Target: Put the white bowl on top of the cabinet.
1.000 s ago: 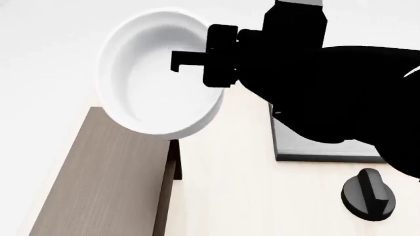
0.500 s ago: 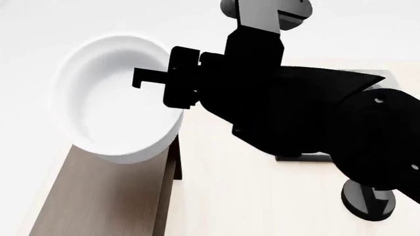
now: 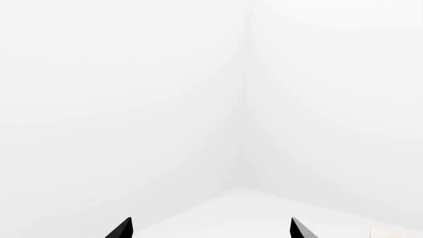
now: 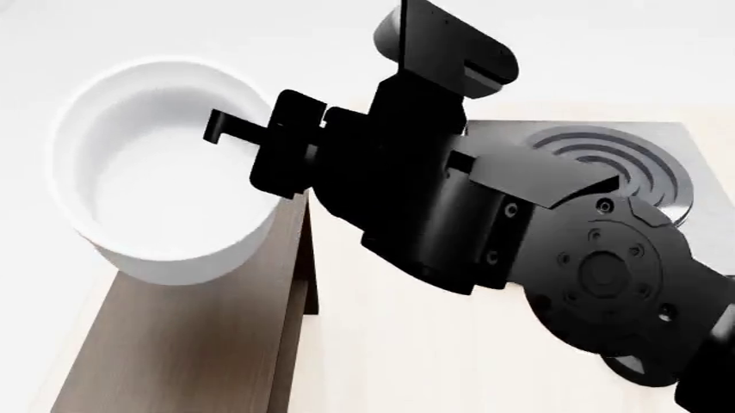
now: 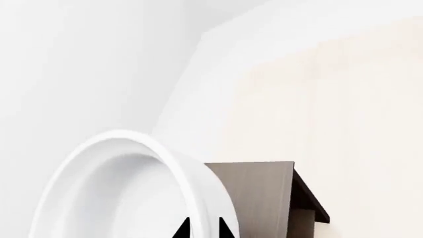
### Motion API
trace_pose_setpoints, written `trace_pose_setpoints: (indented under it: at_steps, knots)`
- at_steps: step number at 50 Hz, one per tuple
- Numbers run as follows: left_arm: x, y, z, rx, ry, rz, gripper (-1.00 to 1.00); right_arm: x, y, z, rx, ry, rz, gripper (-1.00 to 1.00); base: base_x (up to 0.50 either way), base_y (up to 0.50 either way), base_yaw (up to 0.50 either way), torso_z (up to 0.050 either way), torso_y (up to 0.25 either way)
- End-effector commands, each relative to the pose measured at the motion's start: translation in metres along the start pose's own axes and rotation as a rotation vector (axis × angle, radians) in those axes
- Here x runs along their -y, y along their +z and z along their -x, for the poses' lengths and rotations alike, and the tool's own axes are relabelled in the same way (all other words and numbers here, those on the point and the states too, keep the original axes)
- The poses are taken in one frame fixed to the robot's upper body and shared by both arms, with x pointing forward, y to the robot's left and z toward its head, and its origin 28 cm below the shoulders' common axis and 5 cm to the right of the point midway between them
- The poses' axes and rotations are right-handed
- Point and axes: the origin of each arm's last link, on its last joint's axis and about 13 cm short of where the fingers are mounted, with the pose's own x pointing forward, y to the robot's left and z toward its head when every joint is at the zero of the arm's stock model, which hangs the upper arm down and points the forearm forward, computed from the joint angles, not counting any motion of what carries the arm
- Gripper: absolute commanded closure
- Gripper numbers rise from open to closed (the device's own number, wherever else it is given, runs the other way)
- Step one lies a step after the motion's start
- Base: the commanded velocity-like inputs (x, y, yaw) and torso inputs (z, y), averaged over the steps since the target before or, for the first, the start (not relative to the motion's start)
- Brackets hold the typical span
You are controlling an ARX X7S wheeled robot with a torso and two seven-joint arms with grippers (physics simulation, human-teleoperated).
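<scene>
The white bowl (image 4: 161,185) hangs over the far end of the grey-brown cabinet (image 4: 184,344), its rim gripped by my right gripper (image 4: 270,142), one finger inside the bowl. The bowl is nearly level and its base hides the cabinet's far end; I cannot tell whether it touches the top. In the right wrist view the fingertips (image 5: 183,230) pinch the bowl's rim (image 5: 191,188), with the cabinet (image 5: 258,196) behind. My left gripper (image 3: 210,229) is open and empty, facing white walls.
A grey stove plate with concentric rings (image 4: 620,163) lies at the right behind my right arm (image 4: 483,215). The light wooden tabletop (image 4: 379,344) lies between cabinet and stove.
My right gripper carried the bowl left and lower, and the bowl has tipped from tilted toward level over the cabinet's far end. The arm now uncovers the stove and hides the black knob.
</scene>
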Motion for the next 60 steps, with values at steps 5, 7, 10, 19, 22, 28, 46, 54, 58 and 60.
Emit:
trace_pose_setpoints:
  at_steps: [5, 7, 10, 19, 22, 28, 46, 54, 58, 60]
  knots:
    - [0.001, 0.0, 0.0, -0.001, -0.003, -0.003, -1.0, -0.003, 0.0, -0.007, 0.044, -0.032, -0.062, 1.0, 0.0, 0.0, 0.0, 0.0, 0.0]
    - [0.001, 0.0, 0.0, 0.0, -0.003, -0.003, -1.0, -0.003, -0.001, -0.007, 0.046, -0.024, -0.066, 1.0, 0.0, 0.0, 0.0, 0.0, 0.005]
    - [0.0, 0.0, 0.0, 0.0, -0.001, -0.002, -1.0, -0.004, -0.006, -0.01, 0.028, -0.022, -0.058, 1.0, 0.0, 0.0, 0.0, 0.0, 0.0]
    - [0.0, 0.0, 0.0, 0.0, -0.001, -0.001, -1.0, -0.011, -0.018, -0.012, -0.021, -0.007, -0.007, 1.0, 0.0, 0.0, 0.0, 0.001, 0.001]
    - [0.0, 0.0, 0.0, 0.0, -0.002, -0.001, -1.0, -0.011, -0.02, -0.012, -0.03, -0.007, -0.002, 1.0, 0.0, 0.0, 0.0, 0.0, 0.0]
    - [0.0, 0.0, 0.0, -0.001, -0.003, -0.001, -1.0, -0.011, -0.021, -0.012, -0.04, -0.009, 0.0, 1.0, 0.0, 0.0, 0.0, 0.0, 0.002]
    - [0.001, -0.001, 0.0, -0.002, -0.003, -0.003, -1.0, 0.001, -0.023, -0.015, -0.035, -0.07, -0.04, 1.0, 0.0, 0.0, 0.0, 0.001, 0.001]
    - [0.001, -0.001, 0.0, -0.002, -0.003, -0.003, -1.0, 0.003, -0.025, -0.017, -0.043, -0.083, -0.044, 1.0, 0.0, 0.0, 0.0, 0.0, 0.0]
    - [0.0, -0.001, 0.0, -0.001, -0.002, -0.003, -1.0, 0.005, -0.027, -0.018, -0.057, -0.098, -0.048, 1.0, 0.0, 0.0, 0.0, 0.0, 0.0]
    - [0.001, 0.0, 0.0, -0.001, -0.003, -0.003, -1.0, 0.006, -0.028, -0.019, -0.07, -0.114, -0.043, 1.0, 0.0, 0.0, 0.0, 0.0, 0.005]
